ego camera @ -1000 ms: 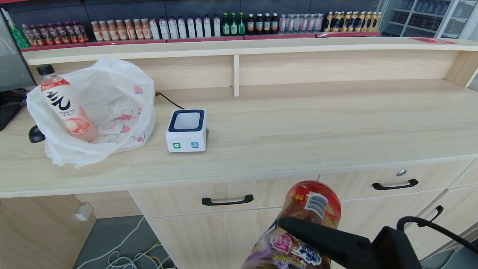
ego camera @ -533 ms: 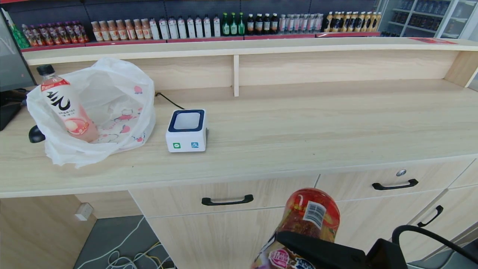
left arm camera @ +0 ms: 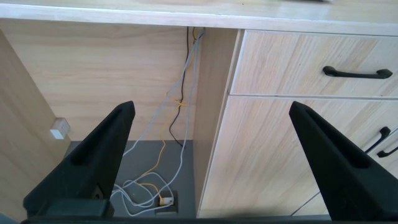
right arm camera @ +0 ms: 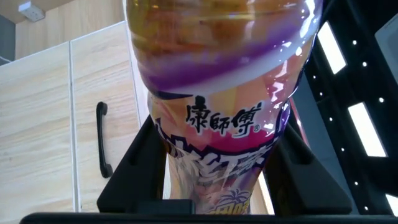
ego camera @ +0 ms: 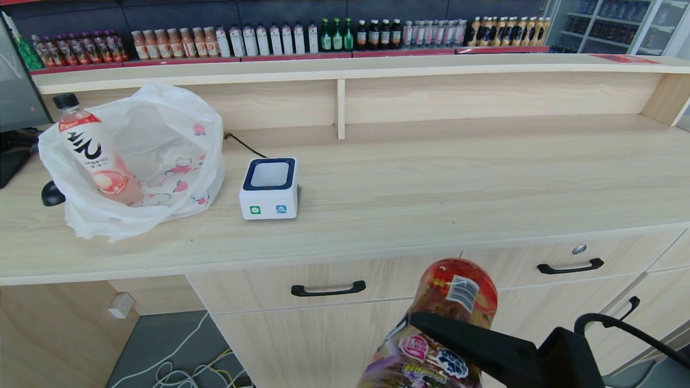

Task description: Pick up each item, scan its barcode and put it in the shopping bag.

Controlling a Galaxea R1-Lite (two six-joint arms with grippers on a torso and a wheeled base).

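Shopping bag [ego camera: 172, 134], one only, white thin plastic with small pink prints, slumps open at the left end of the wooden counter [ego camera: 431, 178]. One bottle stands inside it: a peach drink bottle [ego camera: 94, 151] with a black cap, a pale pink liquid and a white and red label, leaning against the bag's left side. Just right of the bag stands the single scanner [ego camera: 269, 187], a small white box with a dark blue frame around a pale window that faces up; a black cable [ego camera: 242, 144] runs from behind it toward the back of the counter.

Down in front of the cabinet, the left gripper [left arm camera: 211, 107] hangs with its two black fingers spread wide and nothing between them, loose floor cables [left arm camera: 155, 186] beyond it.

Farther right, below the counter's front edge and before the drawers [ego camera: 345, 280], the right gripper [right arm camera: 221, 124] is clamped on the second bottle, the tea bottle [ego camera: 453, 302]. It is clear plastic with a reddish brown drink, a wrap in purple, pink and yellow, and a white barcode patch [ego camera: 462, 293] near its far rounded end, facing up. Three black drawer handles show on the cabinet front.
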